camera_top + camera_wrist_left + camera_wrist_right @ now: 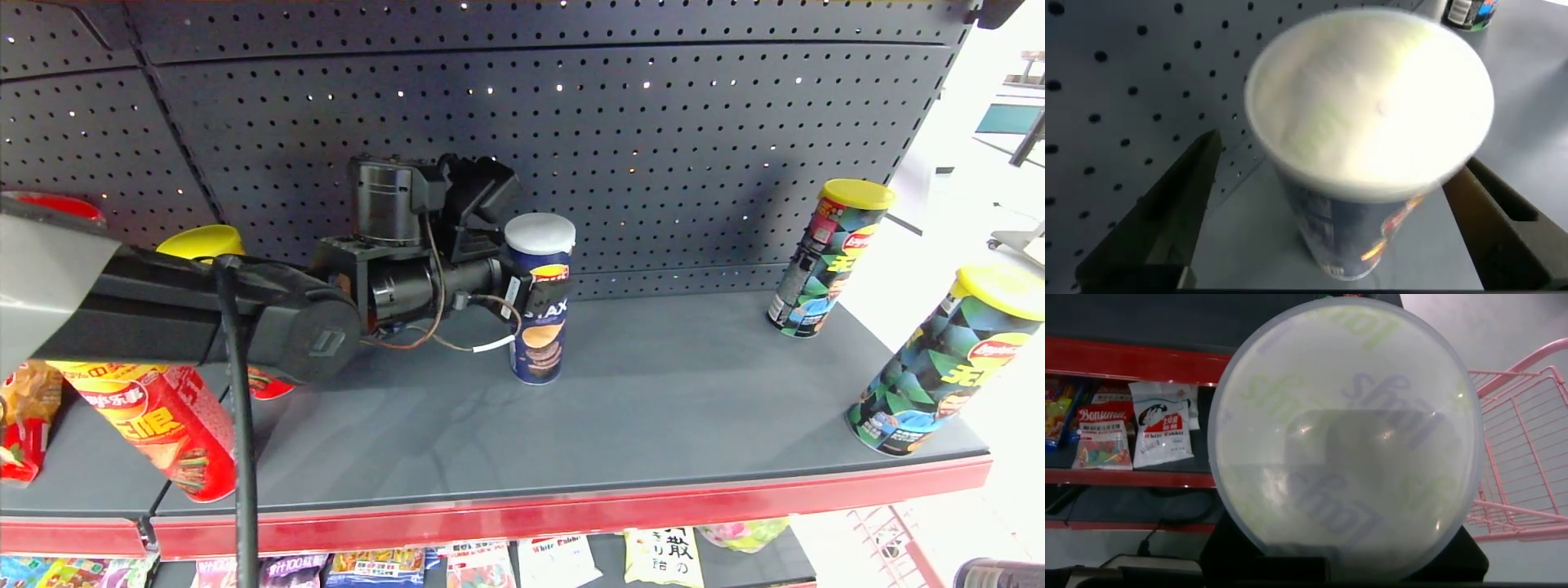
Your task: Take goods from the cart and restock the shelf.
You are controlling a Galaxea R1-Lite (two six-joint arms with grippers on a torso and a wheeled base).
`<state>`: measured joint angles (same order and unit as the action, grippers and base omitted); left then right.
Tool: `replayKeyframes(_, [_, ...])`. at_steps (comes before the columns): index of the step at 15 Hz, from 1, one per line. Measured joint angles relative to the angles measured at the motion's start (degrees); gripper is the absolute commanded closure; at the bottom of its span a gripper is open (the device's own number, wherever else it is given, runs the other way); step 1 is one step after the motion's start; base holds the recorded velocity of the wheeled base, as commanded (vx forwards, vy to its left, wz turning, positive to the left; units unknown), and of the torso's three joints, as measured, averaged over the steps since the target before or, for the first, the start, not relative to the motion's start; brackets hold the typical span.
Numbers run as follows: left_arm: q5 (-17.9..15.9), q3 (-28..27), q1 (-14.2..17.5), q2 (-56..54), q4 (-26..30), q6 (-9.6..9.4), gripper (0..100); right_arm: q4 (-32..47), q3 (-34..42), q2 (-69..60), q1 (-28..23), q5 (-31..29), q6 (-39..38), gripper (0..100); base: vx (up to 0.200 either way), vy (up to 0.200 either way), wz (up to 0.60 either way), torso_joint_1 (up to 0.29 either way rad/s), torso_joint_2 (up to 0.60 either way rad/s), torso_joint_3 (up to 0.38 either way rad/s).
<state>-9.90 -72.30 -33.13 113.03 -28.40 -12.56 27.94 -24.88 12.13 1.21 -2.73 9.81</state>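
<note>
Head view, far left: red cans [167,425] crowd the end of the shelf [653,408], one close to the red lip [571,513], with a yellow-lidded can [200,239] tucked behind. The left arm stretches in low and level across them, wrist camera on top, and the left gripper [543,287] brackets the blue can [539,347], which stands upright mid-shelf, near the pegboard [653,147]. Left wrist view shows the fingers [1176,204] spread either side of it, a gap beside each: jaws apart, no squeeze. Rightward there's a wide bare run of deck, then a green can [829,257] back by the pegboard and a second green can [947,359] at the front right corner, just beside the lip. Right wrist view: the right gripper [1346,576] has a pale-lidded can [1343,433] clamped close under the camera, its fingers mostly hidden beneath the lid, with snack bags [1159,425] on lower shelving and the pink cart [1527,465] behind it
</note>
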Motion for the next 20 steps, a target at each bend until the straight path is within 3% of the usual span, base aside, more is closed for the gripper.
replayKeyframes(6, [0.73,-0.57,-0.66,1.05,0.02,0.96,0,0.0,0.02,0.24,-0.02,0.0,-0.1,100,0.0,0.0,0.0,0.0,0.0,0.0])
replayKeyframes(7, [0.84,-0.57,-0.74,1.13,0.05,0.99,100,0.0,0.02,0.27,-0.06,0.02,-0.1,100,0.0,0.0,0.0,0.0,0.0,0.0])
replayKeyframes(13, [0.77,-0.29,-1.27,1.05,0.18,1.5,100,0.0,0.0,0.27,-0.05,0.0,-0.07,100,0.0,0.0,0.0,0.0,0.0,0.0])
replayKeyframes(16, [0.66,0.12,-2.15,-0.16,0.35,5.41,100,0.0,0.0,0.27,-0.06,0.0,-0.07,100,0.0,0.0,0.0,0.0,0.0,0.0])
replayKeyframes(17, [0.46,0.34,-2.5,-1.16,0.46,7.61,100,0.0,0.0,0.27,-0.05,0.02,-0.05,100,0.0,0.0,0.0,0.0,0.0,0.0])
replayKeyframes(20, [-0.41,4.01,-3.38,-5.36,0.38,9.0,100,0.0,0.0,0.35,-0.05,0.0,-0.07,100,0.0,0.0,0.0,0.0,0.0,0.0])
